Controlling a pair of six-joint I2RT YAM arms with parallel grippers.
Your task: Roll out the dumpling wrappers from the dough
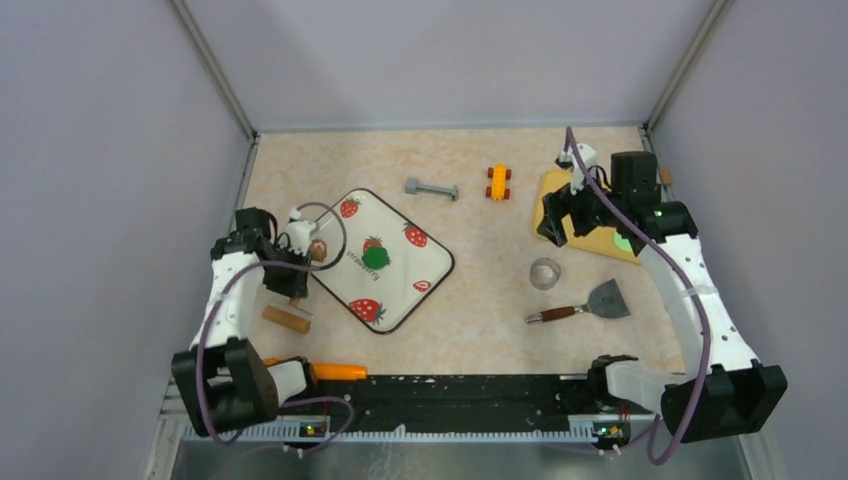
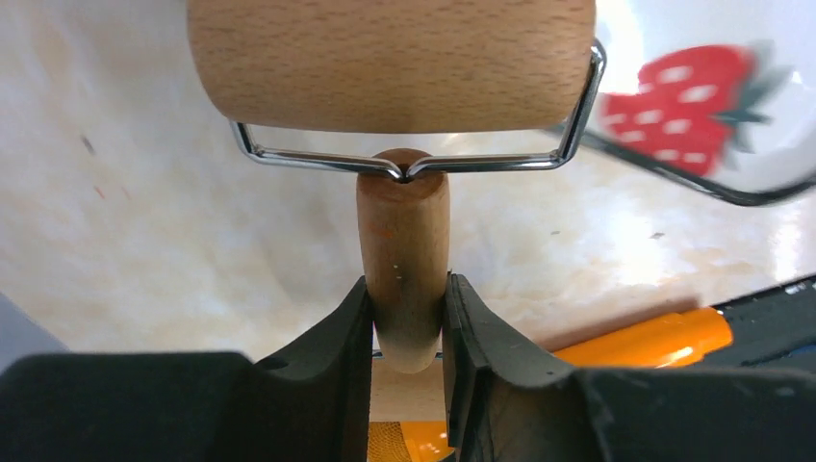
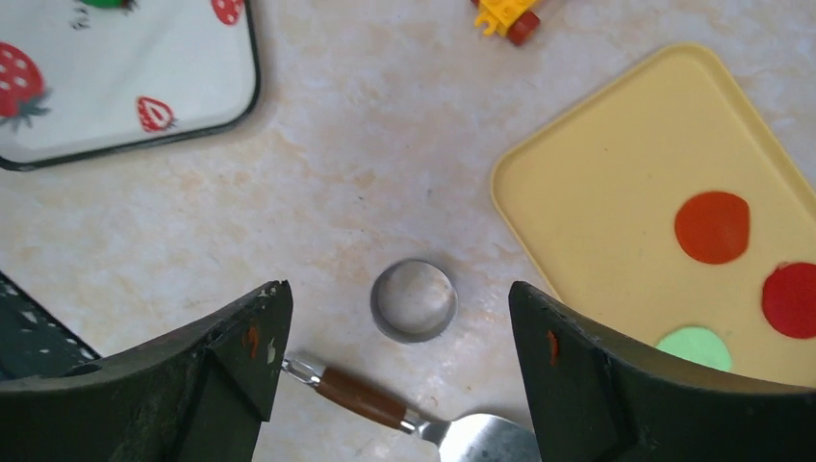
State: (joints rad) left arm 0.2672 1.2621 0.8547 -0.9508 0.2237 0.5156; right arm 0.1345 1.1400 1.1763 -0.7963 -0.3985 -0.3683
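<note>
Currently: left gripper (image 2: 408,310) clamped on the roller (image 2: 390,63) handle, left of the mat (image 1: 400,272). Right gripper (image 3: 396,300) gapes wide, holding nothing. Dough (image 1: 376,257): green ball, mid-mat. I'd confirm the grip, lift level, then set the barrel squarely on the dough.

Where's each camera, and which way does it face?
Top external: above, behind the bases, looking down; left arm, right arm show.
Left wrist: on that wrist, facing the roller handle gripped by the left claw.
Right wrist: on that wrist, looking down past the open right claw at the cutter, yellow tray.
Shared: strawberry mat, all three views.
</note>
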